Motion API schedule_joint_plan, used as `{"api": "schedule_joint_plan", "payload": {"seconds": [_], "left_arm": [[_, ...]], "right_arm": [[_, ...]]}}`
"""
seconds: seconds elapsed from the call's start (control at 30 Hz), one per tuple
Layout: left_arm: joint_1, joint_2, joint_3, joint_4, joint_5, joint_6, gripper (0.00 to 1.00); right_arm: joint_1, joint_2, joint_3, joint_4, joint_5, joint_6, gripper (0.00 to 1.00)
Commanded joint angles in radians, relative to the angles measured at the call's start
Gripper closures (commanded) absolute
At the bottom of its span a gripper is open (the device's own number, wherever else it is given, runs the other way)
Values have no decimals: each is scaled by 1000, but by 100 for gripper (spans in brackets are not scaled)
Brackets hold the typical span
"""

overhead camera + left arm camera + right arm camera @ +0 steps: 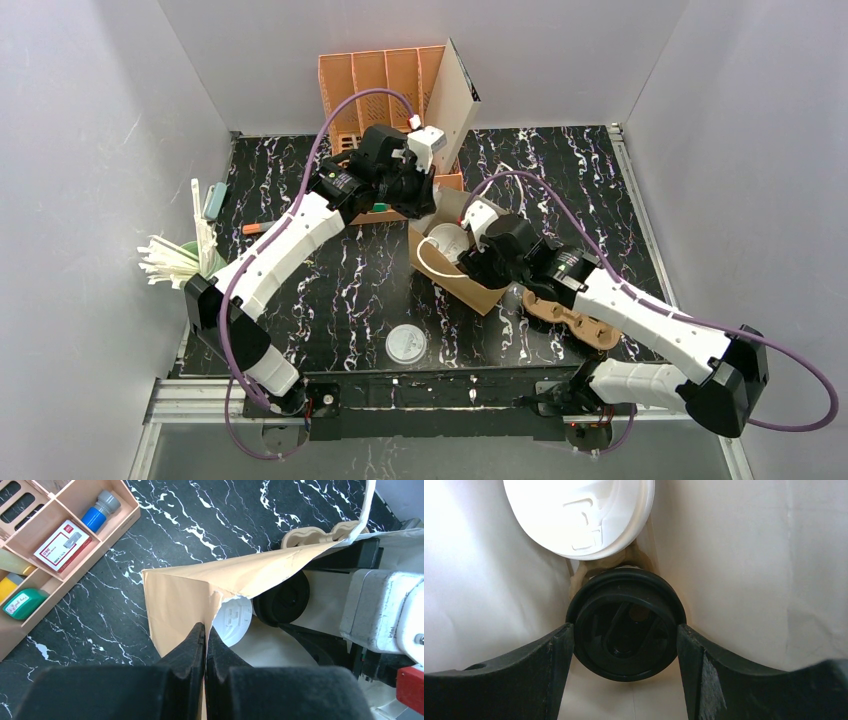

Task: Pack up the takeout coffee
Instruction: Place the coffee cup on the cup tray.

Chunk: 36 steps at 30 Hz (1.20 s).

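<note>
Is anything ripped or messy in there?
The brown paper bag has a small ragged tear in its rim, right by where the left gripper pinches it. A flat white lid also lies alone on the table, near the front edge. Nothing has spilled from the takeout coffee in the right gripper.

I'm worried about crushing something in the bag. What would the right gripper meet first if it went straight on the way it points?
The takeout coffee's black lid: it is held square between the right gripper's fingers. Past it, probably the paper bag's pale inner wall, though depth is unclear.
</note>
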Motion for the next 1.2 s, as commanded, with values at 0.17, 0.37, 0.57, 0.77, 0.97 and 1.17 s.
{"api": "schedule_joint_plan", "payload": {"seconds": [0.17,0.37,0.57,0.77,0.97,1.17], "left_arm": [[5,-44,-46,53,6,-35,100],[5,-55,-64,59,13,-39,100],[6,-57,-68,59,12,-45,100],[7,-53,-67,62,12,-45,100],[6,-45,-66,65,14,-43,100],[8,-40,-61,71,8,-41,100]], "right_arm": [[-12,43,18,-28,-25,5,72],[-21,76,37,-56,-40,-3,73],[-29,115,54,-82,-68,-1,73],[-34,141,67,-121,-85,13,73],[-34,156,56,-130,-123,27,74],[-35,175,43,-147,-142,45,75]]}}
